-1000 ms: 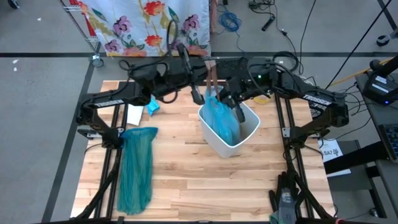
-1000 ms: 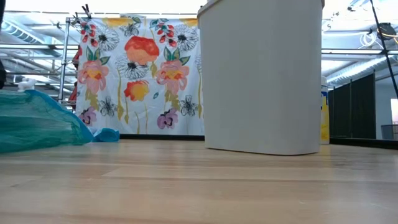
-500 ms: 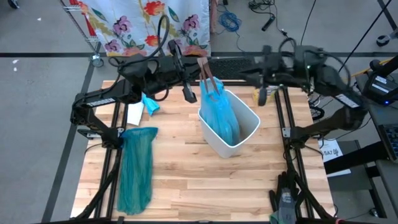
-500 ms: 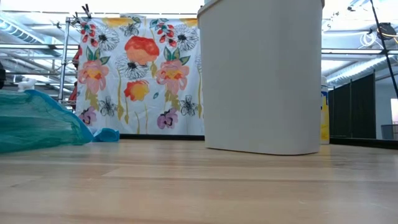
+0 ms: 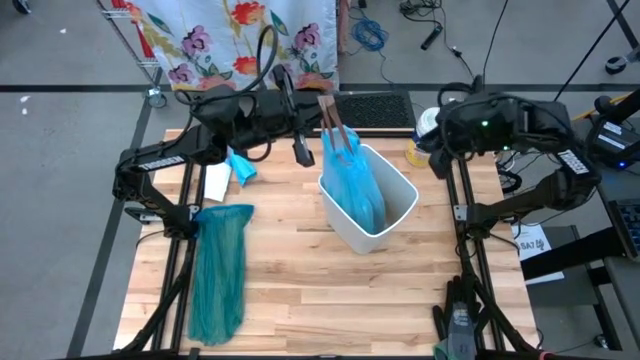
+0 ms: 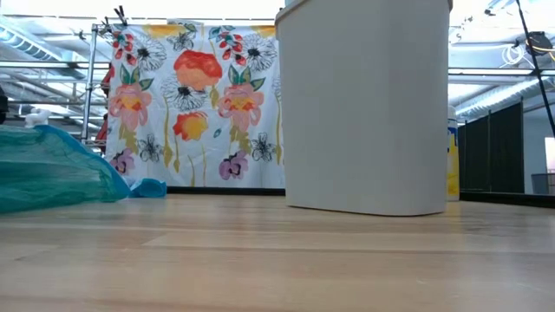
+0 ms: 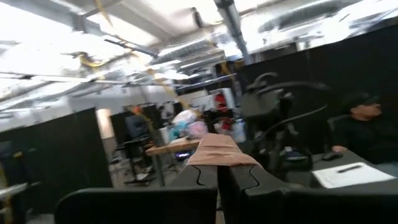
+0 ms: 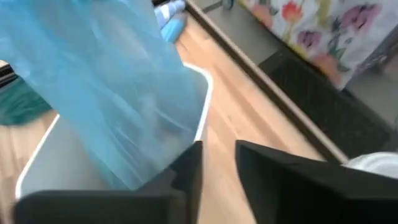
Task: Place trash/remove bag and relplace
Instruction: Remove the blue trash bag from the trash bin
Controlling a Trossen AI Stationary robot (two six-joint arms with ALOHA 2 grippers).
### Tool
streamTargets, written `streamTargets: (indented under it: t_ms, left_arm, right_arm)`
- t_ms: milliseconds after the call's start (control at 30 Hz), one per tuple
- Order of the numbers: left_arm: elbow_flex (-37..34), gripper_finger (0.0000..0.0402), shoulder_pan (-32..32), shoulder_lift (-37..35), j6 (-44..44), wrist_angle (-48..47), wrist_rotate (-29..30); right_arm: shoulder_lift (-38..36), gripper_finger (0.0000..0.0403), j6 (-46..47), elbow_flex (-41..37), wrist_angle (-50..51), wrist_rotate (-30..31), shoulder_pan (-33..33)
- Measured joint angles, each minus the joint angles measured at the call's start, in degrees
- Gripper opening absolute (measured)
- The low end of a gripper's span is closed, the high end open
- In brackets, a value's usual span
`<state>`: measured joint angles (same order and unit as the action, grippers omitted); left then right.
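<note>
Blue bag [image 5: 352,182] in white bin [image 5: 395,215], top pinched by left tool [image 5: 333,118]

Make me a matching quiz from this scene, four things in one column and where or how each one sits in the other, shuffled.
Things:
1. pale blue bag
2. teal-green bag
3. white bin
4. right gripper

Places or states:
A. lying flat near the left edge of the table
B. fingers apart, off to the bin's back right
C. inside the bin, top bunched up above the rim
D. standing upright mid-table

Pairs: 1-C, 2-A, 3-D, 4-B
</note>
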<state>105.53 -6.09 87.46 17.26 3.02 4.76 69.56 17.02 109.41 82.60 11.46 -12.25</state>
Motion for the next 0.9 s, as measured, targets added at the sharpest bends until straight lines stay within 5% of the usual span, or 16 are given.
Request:
streamTargets:
  t_ms: [233,500,900]
  left_arm:
    - [-0.01,0.0,-0.01,0.02,0.0,-0.35,-3.26]
    - [-0.02,0.0,-1.09,0.04,-0.13,-0.77,-3.28]
    - [-0.02,0.0,-1.4,0.04,-0.31,-0.95,-3.24]
  right_arm:
    - [0.01,0.019,0.95,-6.84,-5.54,-3.65,0.0]
    - [0.22,0.0305,-7.36,-16.88,-22.08,-15.88,0.0]
    - [5.61,0.0345,-13.54,-24.53,-51.02,-20.3,0.0]
